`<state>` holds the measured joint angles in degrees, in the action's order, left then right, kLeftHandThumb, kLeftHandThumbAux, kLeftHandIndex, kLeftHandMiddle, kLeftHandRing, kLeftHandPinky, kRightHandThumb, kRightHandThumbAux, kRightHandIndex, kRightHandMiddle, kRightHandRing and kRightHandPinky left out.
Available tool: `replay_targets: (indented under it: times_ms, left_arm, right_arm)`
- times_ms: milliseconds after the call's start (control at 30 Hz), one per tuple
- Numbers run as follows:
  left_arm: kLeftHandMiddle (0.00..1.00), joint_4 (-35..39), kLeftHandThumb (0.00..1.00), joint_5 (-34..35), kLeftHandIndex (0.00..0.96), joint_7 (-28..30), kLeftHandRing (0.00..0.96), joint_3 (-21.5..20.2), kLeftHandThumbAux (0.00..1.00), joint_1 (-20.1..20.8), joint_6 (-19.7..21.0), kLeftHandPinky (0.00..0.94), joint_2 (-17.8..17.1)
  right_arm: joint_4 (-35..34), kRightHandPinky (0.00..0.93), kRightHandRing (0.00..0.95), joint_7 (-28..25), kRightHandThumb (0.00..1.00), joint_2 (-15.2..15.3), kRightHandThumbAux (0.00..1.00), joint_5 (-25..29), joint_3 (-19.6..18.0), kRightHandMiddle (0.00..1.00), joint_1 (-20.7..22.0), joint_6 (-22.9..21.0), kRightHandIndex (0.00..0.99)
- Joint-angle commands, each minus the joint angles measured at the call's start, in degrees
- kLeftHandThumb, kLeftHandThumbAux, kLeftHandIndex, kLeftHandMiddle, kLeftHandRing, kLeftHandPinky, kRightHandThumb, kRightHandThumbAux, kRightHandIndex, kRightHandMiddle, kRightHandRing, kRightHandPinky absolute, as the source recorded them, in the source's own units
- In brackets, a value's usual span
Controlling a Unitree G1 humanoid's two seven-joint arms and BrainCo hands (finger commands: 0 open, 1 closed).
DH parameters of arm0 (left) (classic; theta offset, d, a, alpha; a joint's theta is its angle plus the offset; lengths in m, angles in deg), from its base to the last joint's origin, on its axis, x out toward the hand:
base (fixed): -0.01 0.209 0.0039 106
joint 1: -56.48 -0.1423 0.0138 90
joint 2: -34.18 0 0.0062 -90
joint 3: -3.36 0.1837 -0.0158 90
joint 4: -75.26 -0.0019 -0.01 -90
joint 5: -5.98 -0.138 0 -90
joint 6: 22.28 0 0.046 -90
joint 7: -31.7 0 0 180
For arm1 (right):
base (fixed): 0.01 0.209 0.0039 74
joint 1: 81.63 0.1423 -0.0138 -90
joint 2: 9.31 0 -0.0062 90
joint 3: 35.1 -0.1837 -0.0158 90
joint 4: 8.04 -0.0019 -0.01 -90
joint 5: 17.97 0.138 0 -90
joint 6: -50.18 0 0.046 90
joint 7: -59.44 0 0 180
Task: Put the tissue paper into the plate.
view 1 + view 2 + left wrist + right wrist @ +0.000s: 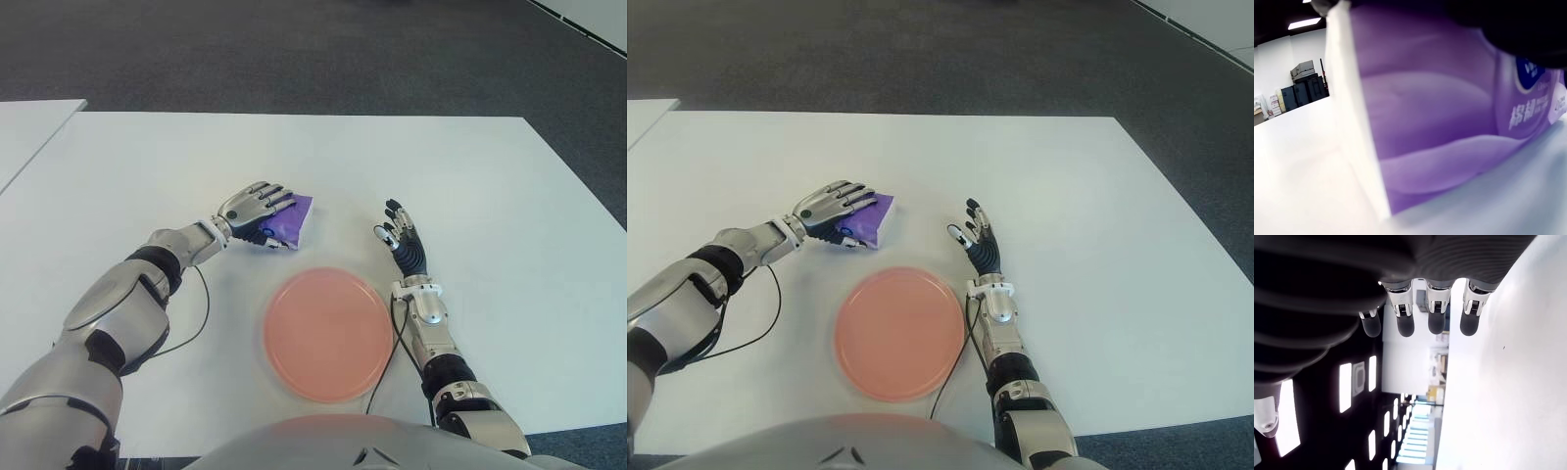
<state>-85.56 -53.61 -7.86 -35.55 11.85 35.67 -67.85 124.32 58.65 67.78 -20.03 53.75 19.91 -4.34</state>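
- The tissue paper pack (290, 221) is purple, with white side edge and a white and blue printed logo.
- The plate (328, 333) is plain salmon pink.
- The tabletop (490, 196) is white.
- The floor (294, 49) is dark grey.

I see the plate (328, 334) on the table (490, 196) straight ahead at 12 o'clock, nearest me. The tissue pack (290, 221) lies on the table just beyond it, at the plate's 11 o'clock, under my left hand (253, 208). My right hand (402, 240) shows at the plate's 2 o'clock, beside its rim.
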Motion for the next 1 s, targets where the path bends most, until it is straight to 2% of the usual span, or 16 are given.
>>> replay_targets:
  times_ms: [33,133,233,300,367,400,467,500,567,600,767,867,1000]
  left_arm:
    - [0.000,-1.3,0.435,-3.5,0.000,2.1,0.000,3.6,0.138,-3.5,0.4,0.000,0.3]
    - [0.000,-1.3,0.432,-4.2,0.000,1.0,0.000,4.8,0.145,-3.4,1.8,0.000,0.2]
    - [0.000,-2.2,0.448,-6.0,0.000,-2.3,0.000,6.6,0.197,-3.4,6.3,0.000,1.1]
    - [0.000,-3.1,0.460,-6.9,0.000,-5.1,0.004,7.7,0.310,-3.7,9.5,0.040,2.1]
    - [0.000,-3.6,0.467,-8.2,0.000,-9.0,0.013,9.1,0.358,-3.9,12.5,0.065,2.7]
    - [0.041,-3.7,0.506,-8.9,0.026,-11.0,0.061,9.8,0.399,-3.9,13.9,0.136,2.8]
    - [0.077,-3.8,0.542,-9.9,0.050,-14.9,0.104,11.1,0.434,-3.9,16.1,0.199,3.0]
    - [0.158,-3.8,0.650,-10.3,0.123,-17.1,0.232,11.7,0.465,-4.0,17.1,0.302,3.1]
    - [0.275,-4.0,0.820,-11.0,0.223,-21.3,0.349,12.7,0.548,-4.2,18.3,0.420,3.3]
    - [0.305,-4.2,0.885,-11.1,0.322,-22.9,0.375,13.0,0.595,-4.4,18.6,0.441,3.4]
    - [0.358,-5.0,0.980,-11.3,0.519,-28.8,0.406,13.9,0.664,-4.8,21.0,0.473,4.0]
    - [0.376,-6.3,0.993,-11.4,0.578,-31.2,0.420,14.4,0.670,-5.5,23.2,0.498,4.7]
    - [0.385,-7.5,0.998,-11.0,0.606,-30.9,0.436,15.0,0.669,-5.5,24.2,0.523,5.5]
  right_arm:
    - [2.4,0.000,0.000,-0.3,0.000,-0.8,0.476,-0.3,0.5,0.000,-4.4,-2.6,0.000]
    - [2.0,0.000,0.000,-0.6,0.000,-0.7,0.475,-0.1,0.5,0.000,-4.6,-2.8,0.000]
    - [1.5,0.000,0.000,-0.8,0.000,-0.6,0.471,-0.1,0.5,0.000,-4.8,-3.0,0.000]
    - [1.2,0.000,0.000,-0.9,0.000,-0.6,0.468,-0.1,0.5,0.000,-4.9,-3.1,0.000]
    - [0.9,0.000,0.000,-1.1,0.000,-0.5,0.467,0.0,0.5,0.000,-5.0,-3.3,0.000]
    - [0.7,0.000,0.000,-1.2,0.000,-0.5,0.466,0.0,0.5,0.000,-5.1,-3.4,0.000]
    - [0.3,0.000,0.000,-1.4,0.000,-0.4,0.465,0.1,0.4,0.000,-5.3,-3.6,0.000]
    - [0.1,0.000,0.000,-1.6,0.000,-0.4,0.465,0.2,0.4,0.000,-5.4,-3.7,0.000]
    - [-0.2,0.000,0.000,-1.8,0.000,-0.4,0.466,0.4,0.3,0.000,-5.5,-4.0,0.000]
    - [-0.4,0.000,0.000,-1.9,0.000,-0.4,0.467,0.4,0.3,0.000,-5.5,-4.1,0.000]
    - [-1.0,0.000,0.000,-2.1,0.000,-0.3,0.470,0.4,0.1,0.000,-5.9,-4.4,0.000]
    - [-1.4,0.000,0.000,-2.1,0.000,-0.3,0.471,0.4,0.1,0.000,-6.1,-4.5,0.000]
    - [-1.7,0.000,0.000,-2.3,0.000,-0.2,0.471,0.4,0.1,0.000,-6.3,-4.4,0.000]
